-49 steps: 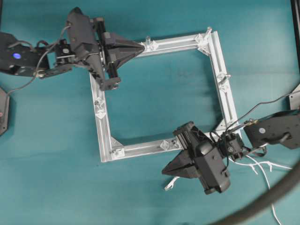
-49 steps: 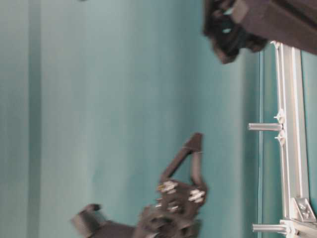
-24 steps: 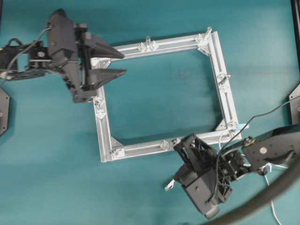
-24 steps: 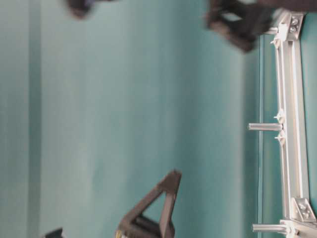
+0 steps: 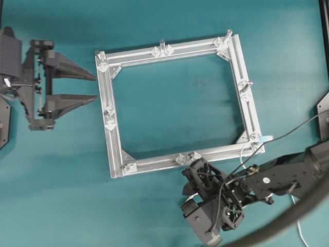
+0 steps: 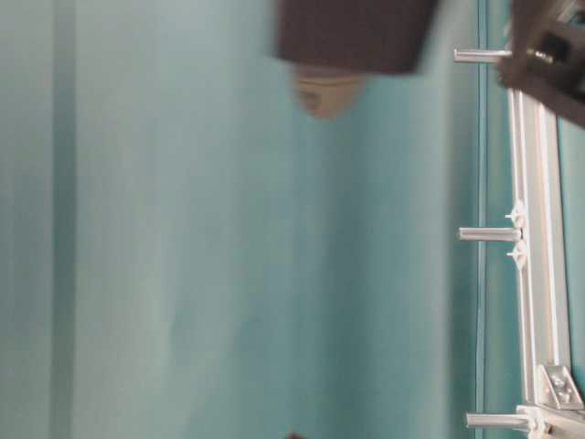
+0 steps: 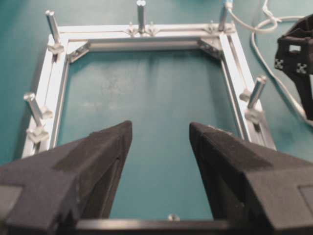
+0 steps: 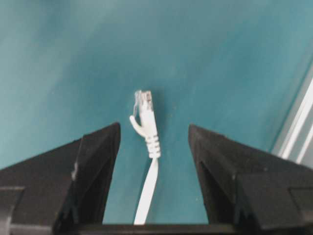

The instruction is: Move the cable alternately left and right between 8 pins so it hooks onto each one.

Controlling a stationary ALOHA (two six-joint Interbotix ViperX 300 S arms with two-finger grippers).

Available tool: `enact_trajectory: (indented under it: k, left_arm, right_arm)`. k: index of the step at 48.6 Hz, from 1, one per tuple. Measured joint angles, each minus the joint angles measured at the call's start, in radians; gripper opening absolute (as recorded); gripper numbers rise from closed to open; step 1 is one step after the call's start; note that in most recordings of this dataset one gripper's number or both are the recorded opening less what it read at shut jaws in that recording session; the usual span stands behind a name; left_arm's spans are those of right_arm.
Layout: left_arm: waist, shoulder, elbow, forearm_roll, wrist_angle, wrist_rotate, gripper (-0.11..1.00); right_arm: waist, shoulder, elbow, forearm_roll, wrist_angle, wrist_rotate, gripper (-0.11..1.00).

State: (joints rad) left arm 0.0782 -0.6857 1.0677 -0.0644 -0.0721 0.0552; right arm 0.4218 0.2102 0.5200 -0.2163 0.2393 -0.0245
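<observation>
A silver aluminium frame with translucent-silvery pins lies on a plain teal table; both matte black grippers, left and right, flank it, beside a white cable.

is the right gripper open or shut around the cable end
Open. In the right wrist view the right gripper has its jaws spread wide, and the cable plug lies on the table between them, touching neither finger.

The white cable is lying flat on the teal table, its plug end pointing to 12 o'clock. The pins are standing upright on the frame, none hooked.
</observation>
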Motion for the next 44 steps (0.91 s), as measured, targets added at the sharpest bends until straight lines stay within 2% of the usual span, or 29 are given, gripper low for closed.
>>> enact_trajectory:
  k: [22,28,37,44]
  left_arm:
    - [-0.002,-0.104,0.066,0.000,0.029,0.000,0.63]
    - [-0.002,-0.114,0.072,0.000,0.029,0.000,0.63]
    - [0.000,-0.115,0.072,0.000,0.031,-0.002,0.63]
    - [-0.002,-0.115,0.074,0.000,0.031,0.000,0.63]
  right_arm:
    - [0.008,0.049,-0.015,-0.003,-0.002,0.000,0.56]
    - [0.009,0.057,-0.025,-0.003,-0.006,-0.002,0.45]
    - [0.011,0.063,-0.029,-0.003,-0.008,0.000,0.17]
    - [0.011,0.064,-0.035,-0.003,0.012,0.006,0.15]
